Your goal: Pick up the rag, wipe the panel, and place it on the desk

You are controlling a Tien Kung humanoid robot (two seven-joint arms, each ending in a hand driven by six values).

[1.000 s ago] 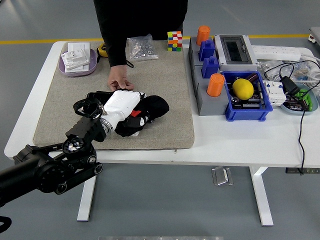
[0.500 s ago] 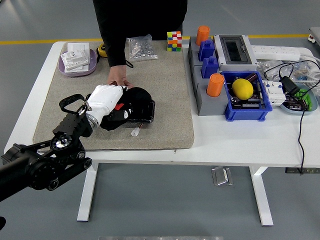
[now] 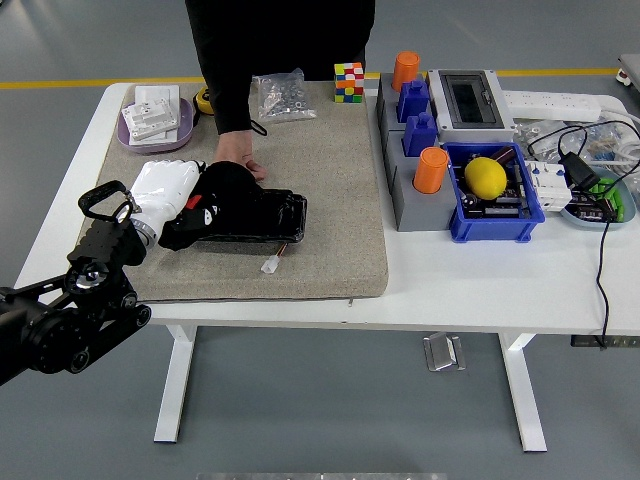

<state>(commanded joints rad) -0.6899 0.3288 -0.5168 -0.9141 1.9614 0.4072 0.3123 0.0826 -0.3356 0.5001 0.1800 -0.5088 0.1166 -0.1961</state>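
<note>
A black robot arm (image 3: 70, 315) of round, disc-capped joint housings with silver hubs ends in a glossy white-shelled left hand (image 3: 165, 187) with black fingers (image 3: 195, 215) and a small red mark. The person (image 3: 280, 45) across wears a black long-sleeved top.

Left arm: black, jointed, comes in from the 8 o'clock corner and reaches up toward 1 o'clock over the table.
Left wrist: a black ring-shaped part sticks up just behind the white shell.
Left hand (image 3: 185, 198): white-backed, palm down, black fingers curled over a dark rag (image 3: 222, 190), moving it left.
Person's hand (image 3: 238, 158): at 2 o'clock from the robot's hand, resting on the table, fingers pointing toward the near edge, black sleeve above it.
</note>
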